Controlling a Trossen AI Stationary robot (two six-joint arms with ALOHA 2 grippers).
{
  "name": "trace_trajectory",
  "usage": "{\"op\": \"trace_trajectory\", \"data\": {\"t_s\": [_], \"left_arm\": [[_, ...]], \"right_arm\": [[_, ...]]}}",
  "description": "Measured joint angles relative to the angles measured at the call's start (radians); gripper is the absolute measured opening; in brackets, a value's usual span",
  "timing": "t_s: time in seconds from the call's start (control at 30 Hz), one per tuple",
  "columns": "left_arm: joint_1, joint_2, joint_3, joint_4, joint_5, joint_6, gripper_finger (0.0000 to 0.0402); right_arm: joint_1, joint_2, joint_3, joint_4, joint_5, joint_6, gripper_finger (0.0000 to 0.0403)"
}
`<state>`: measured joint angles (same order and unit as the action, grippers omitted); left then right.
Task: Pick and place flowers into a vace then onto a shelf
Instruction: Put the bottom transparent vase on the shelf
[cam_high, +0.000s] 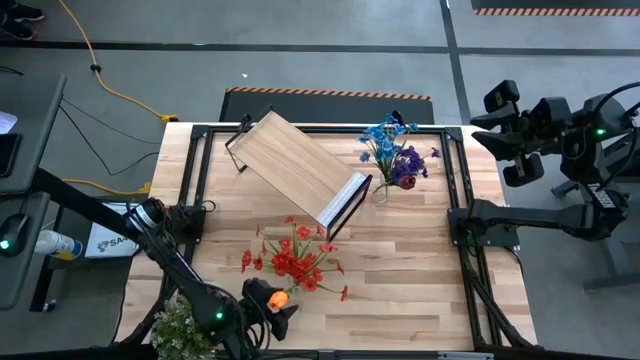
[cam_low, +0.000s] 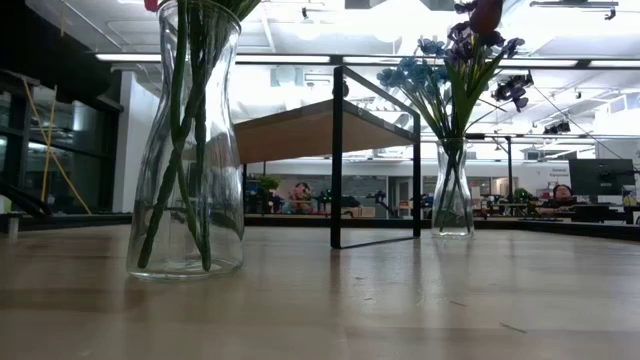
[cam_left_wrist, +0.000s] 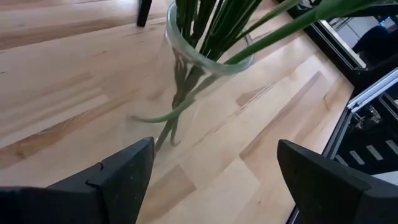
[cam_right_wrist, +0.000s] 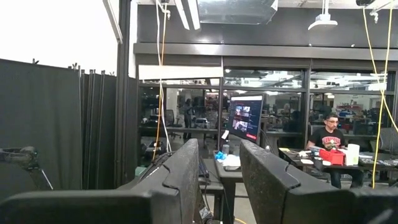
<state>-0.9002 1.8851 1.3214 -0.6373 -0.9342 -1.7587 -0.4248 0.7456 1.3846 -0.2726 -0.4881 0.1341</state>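
Note:
A clear glass vase (cam_left_wrist: 205, 56) of red flowers (cam_high: 298, 258) stands on the table near its near edge; in the low view this vase (cam_low: 190, 150) is close by. My left gripper (cam_left_wrist: 214, 162) is open just on the near side of it (cam_high: 275, 305), with its fingers apart and touching nothing. A second vase (cam_low: 452, 190) holding blue and purple flowers (cam_high: 395, 152) stands beside the right end of the shelf (cam_high: 300, 165). The shelf rests slantwise on the table's far half. My right gripper (cam_right_wrist: 217, 180) is open, raised off the table's right side (cam_high: 520, 130).
A bushy pale green plant (cam_high: 185, 330) sits at the table's near left corner beside my left arm. Black frame rails (cam_high: 470, 230) run along the table's sides. A small orange spot (cam_high: 277, 298) shows at my left gripper. A seated person (cam_right_wrist: 326, 140) is in the room beyond.

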Motion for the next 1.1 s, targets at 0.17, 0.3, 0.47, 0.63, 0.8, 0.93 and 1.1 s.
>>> {"op": "trace_trajectory", "data": {"t_s": [0.17, 0.3, 0.47, 0.63, 0.8, 0.93, 1.1], "left_arm": [[-0.004, 0.000, -0.001, 0.000, 0.008, 0.008, 0.0372], [-0.004, 0.000, -0.002, 0.008, 0.004, 0.036, 0.0372], [-0.003, 0.000, -0.002, 0.010, 0.002, 0.062, 0.0372], [-0.003, 0.000, -0.002, 0.009, -0.001, 0.064, 0.0372], [-0.003, 0.000, -0.002, 0.008, -0.009, 0.069, 0.0372], [-0.003, 0.000, -0.002, 0.009, -0.049, 0.093, 0.0372], [-0.003, 0.000, -0.002, 0.016, -0.065, 0.122, 0.0372]], "right_arm": [[0.000, 0.000, 0.000, 0.000, -0.014, 0.000, 0.0110], [0.000, 0.000, 0.000, 0.000, -0.015, -0.001, 0.0110], [0.000, 0.000, 0.000, 0.000, -0.016, -0.001, 0.0110], [0.000, 0.000, 0.000, 0.000, -0.016, -0.002, 0.0110], [0.000, 0.000, 0.000, 0.000, -0.016, -0.002, 0.0110], [0.000, 0.000, 0.000, 0.000, -0.016, -0.001, 0.0110], [0.000, 0.000, 0.000, 0.000, -0.016, -0.001, 0.0110]]}}
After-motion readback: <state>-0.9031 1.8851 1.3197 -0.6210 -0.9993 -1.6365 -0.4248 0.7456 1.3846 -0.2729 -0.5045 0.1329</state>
